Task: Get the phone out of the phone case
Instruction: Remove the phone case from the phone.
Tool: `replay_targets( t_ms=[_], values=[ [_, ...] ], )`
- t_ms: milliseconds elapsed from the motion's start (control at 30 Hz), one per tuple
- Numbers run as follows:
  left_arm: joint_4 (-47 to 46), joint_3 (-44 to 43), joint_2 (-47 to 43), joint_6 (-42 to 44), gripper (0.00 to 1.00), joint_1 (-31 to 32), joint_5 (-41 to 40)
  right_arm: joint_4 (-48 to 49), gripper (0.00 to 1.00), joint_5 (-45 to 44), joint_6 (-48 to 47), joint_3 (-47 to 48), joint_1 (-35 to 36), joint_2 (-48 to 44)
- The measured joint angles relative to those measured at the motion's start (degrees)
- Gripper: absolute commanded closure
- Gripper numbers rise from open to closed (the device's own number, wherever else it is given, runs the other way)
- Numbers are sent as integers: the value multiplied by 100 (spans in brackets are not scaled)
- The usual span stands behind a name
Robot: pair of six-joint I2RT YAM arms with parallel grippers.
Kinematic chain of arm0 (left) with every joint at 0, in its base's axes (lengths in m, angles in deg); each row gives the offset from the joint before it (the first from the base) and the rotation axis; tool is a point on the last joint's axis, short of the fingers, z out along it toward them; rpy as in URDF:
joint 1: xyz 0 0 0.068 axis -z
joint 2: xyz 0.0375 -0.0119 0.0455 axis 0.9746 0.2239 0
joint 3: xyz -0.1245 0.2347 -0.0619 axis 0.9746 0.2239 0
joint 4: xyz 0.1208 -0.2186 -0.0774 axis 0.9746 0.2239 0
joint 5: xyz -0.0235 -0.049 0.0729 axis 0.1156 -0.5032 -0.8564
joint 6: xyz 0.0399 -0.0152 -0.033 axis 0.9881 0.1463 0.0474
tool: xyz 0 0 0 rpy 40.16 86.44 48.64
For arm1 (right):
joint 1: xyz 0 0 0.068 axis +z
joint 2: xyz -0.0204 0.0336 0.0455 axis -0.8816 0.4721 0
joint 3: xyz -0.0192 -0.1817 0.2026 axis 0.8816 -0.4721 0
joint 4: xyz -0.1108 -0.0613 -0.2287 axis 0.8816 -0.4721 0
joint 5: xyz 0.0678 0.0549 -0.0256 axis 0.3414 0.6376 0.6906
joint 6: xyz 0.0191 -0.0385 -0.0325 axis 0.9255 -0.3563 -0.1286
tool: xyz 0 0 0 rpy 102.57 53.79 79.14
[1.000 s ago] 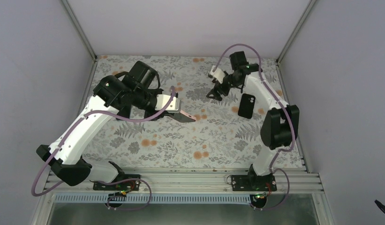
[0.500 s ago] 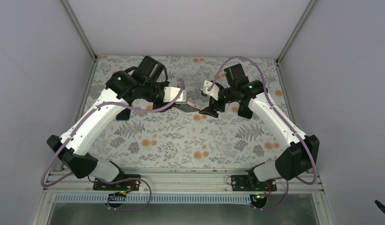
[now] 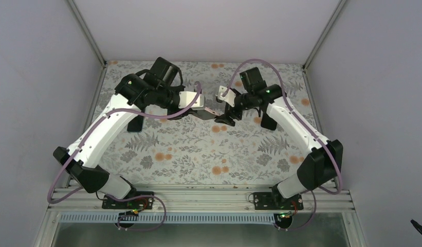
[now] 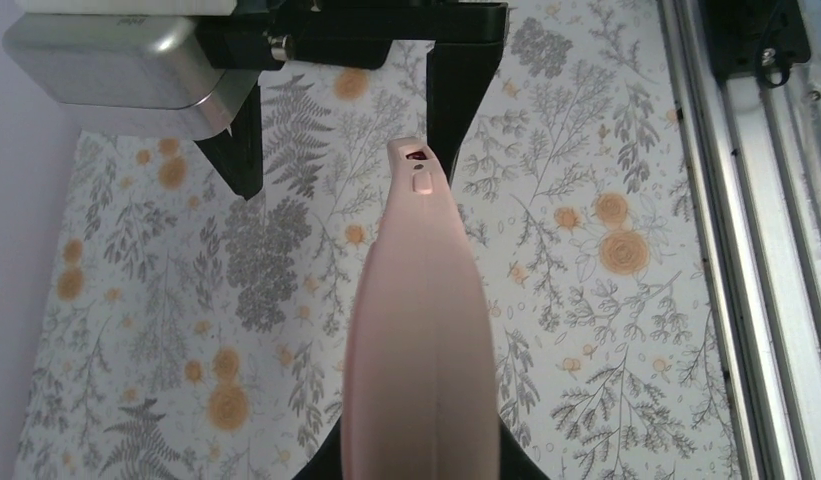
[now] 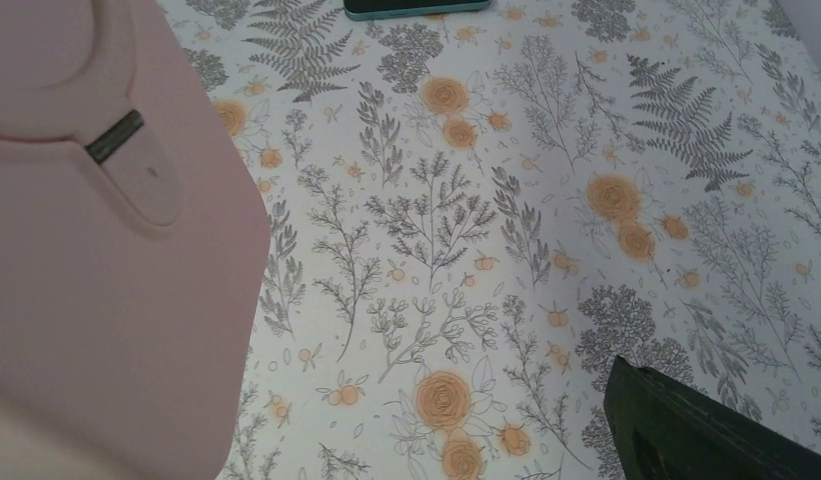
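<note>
My left gripper (image 3: 197, 110) is shut on the salmon-pink phone case (image 3: 215, 111) and holds it above the table's middle, its free end toward the right arm. In the left wrist view the case (image 4: 421, 330) runs edge-on up from my left gripper (image 4: 421, 472). From above, its upper face looks dark, likely the phone (image 3: 203, 115). My right gripper (image 3: 225, 116) is open at the case's free end, its fingers (image 4: 464, 100) straddling the tip. In the right wrist view the case (image 5: 106, 260) fills the left side and only one finger (image 5: 686, 430) shows.
A bare black phone (image 3: 268, 121) lies on the floral table under the right arm. Another dark flat device (image 3: 134, 125) lies under the left arm; a dark device with a teal edge (image 5: 416, 8) shows at the top of the right wrist view. Grey walls enclose the table.
The left arm carried the case a little toward the back. The right arm swung in from the back right, and its open gripper came to the case's free end.
</note>
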Motion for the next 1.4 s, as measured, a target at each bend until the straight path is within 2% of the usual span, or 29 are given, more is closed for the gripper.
replay_targets(
  t_ms=[533, 833, 1033, 1167, 1400],
  values=[
    [-42, -24, 48, 120, 98, -94, -560, -614, 0, -302, -439, 1233, 9, 1172],
    [789, -22, -129, 271, 98, 90, 20, 166, 0, -1209, -339, 1303, -601, 1401],
    [837, -22, -142, 271, 98, 83, 94, 195, 0, -1200, -278, 1351, -734, 1405],
    [754, 81, -151, 258, 98, 83, 92, 68, 3, -933, -358, 920, -575, 1117],
    [439, 129, -151, 188, 98, 66, 85, -79, 4, -463, -313, -142, 9, -131]
  ],
)
